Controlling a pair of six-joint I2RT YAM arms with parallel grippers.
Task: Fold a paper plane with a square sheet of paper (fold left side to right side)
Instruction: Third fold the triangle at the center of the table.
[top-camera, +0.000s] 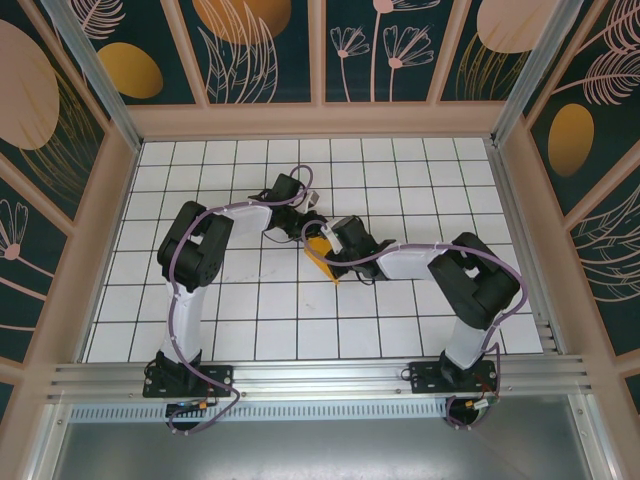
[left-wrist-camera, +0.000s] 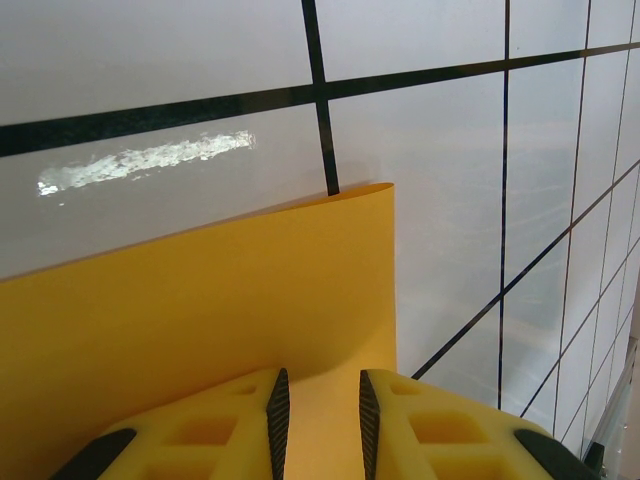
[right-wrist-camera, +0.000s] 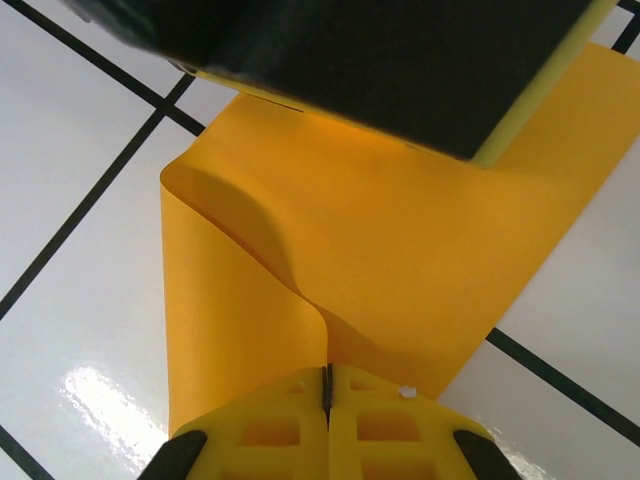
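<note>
Enclosure walls (top-camera: 260, 50): dark panels with a painted plant pattern, standing beyond and to both sides of the claws. Counter (top-camera: 250, 300): white, ruled into square tiles by dark lines, spreading out on all sides under both claws. Left arm (top-camera: 190, 250): black and pale grey, bent at the elbow and reaching in toward the middle of the counter. Right arm (top-camera: 470, 280): same build, reaching in from the opposite side, so the two wrists meet close together. The square sheet of paper (right-wrist-camera: 400, 250): orange-yellow, lying on the counter between and beneath the two claws; one part rises in a soft curved ridge that runs straight into the right claw, and another part extends flat ahead of the left claw, its far edge curling up slightly. Left claw (left-wrist-camera: 320, 380): yellow fingers with dark pads (left-wrist-camera: 279, 410), standing a little apart with a narrow gap, the sheet directly under them; whether the tips press on it cannot be told. Right claw (right-wrist-camera: 326, 372): yellow fingers closed tight together, clamped on the raised fold of the sheet, with the dark body of the left claw just ahead of it and above the paper.
</note>
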